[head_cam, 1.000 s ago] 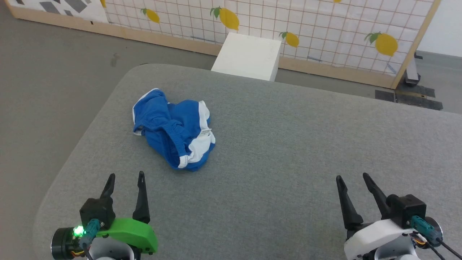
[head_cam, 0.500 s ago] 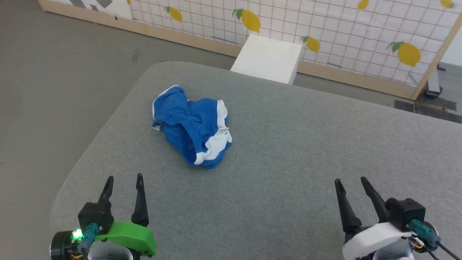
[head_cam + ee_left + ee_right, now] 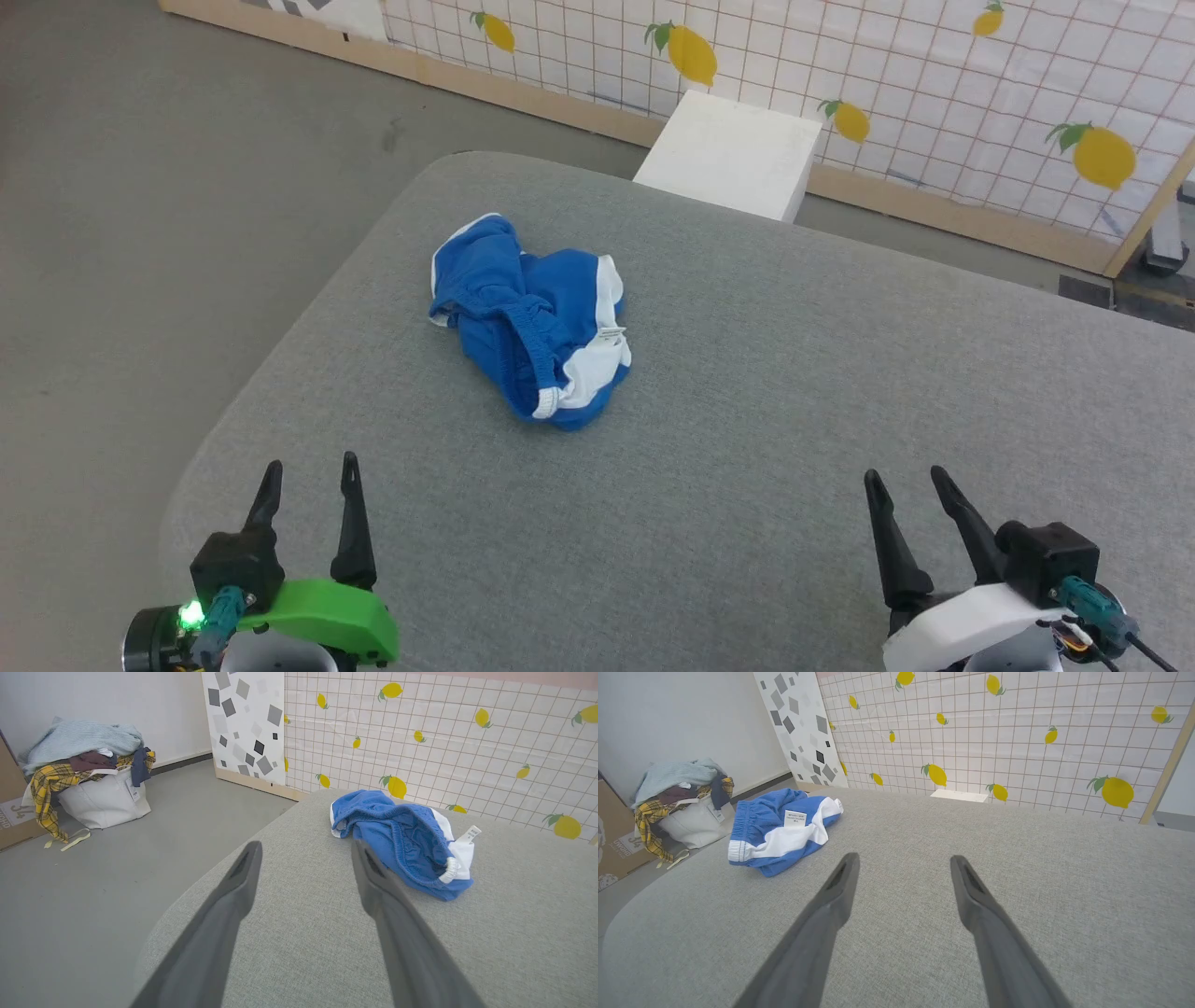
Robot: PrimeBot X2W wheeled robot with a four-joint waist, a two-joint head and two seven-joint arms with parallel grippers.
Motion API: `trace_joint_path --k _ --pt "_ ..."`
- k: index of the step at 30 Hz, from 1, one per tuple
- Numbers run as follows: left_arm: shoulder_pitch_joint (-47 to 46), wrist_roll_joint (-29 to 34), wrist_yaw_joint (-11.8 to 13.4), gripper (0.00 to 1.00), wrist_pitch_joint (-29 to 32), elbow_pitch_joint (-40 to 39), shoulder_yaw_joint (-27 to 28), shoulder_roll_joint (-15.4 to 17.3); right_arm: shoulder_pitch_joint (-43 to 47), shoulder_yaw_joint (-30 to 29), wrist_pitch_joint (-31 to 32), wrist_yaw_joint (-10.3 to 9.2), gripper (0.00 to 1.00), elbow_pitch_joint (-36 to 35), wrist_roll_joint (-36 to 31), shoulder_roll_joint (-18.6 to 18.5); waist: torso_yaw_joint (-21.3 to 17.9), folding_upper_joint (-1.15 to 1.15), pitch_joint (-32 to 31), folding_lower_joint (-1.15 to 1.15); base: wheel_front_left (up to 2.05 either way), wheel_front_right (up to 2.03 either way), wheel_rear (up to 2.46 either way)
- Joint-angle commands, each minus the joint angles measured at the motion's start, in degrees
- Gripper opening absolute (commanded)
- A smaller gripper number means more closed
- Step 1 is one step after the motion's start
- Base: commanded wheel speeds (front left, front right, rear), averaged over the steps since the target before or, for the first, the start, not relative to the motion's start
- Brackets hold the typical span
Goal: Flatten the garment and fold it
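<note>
- The garment (image 3: 527,331) is a crumpled heap of bright blue shorts with white trim, lying a little left of centre in the upper half of the head view. Nothing is touching it.
- Its gathered waistband (image 3: 530,345) runs diagonally across the heap, and a small white tag (image 3: 611,331) sticks out at its right edge.
- It rests on the grey fabric-covered table (image 3: 747,467), near the table's rounded upper-left corner.
- The left gripper (image 3: 310,464) is at the lower left of the head view, fingers spread apart and holding nothing, well short of the garment.
- The right gripper (image 3: 904,474) is at the lower right, fingers likewise apart and empty, well away from the garment.
- A white box (image 3: 733,154) stands just beyond the table's far edge, at the upper centre.
- Behind it runs a grid-patterned panel with lemons (image 3: 934,75) across the top.
- In the left wrist view, a white bag heaped with clothes (image 3: 93,774) sits on the grey floor (image 3: 93,896) at the upper left.
</note>
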Motion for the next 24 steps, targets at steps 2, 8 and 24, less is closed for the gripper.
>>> trace_joint_path --k 2,8,24 --pt "1.05 -0.4 0.4 1.0 -0.84 0.29 0.14 -0.22 0.57 0.15 -0.8 -0.08 1.0 0.67 0.84 0.0 0.54 0.0 -0.03 0.0 0.0 0.0 0.0" --pt "1.15 -0.7 0.45 1.0 -1.54 0.64 0.21 -0.24 0.54 0.07 -1.51 -0.08 1.0 1.44 1.28 0.0 1.58 0.0 0.07 0.0 0.0 0.0 0.0" --pt "1.13 -0.99 0.38 1.0 -3.44 2.08 0.47 -0.27 0.39 0.03 -3.42 -0.09 1.0 3.35 1.44 0.01 4.77 0.0 -0.14 0.0 0.0 0.0 0.0"
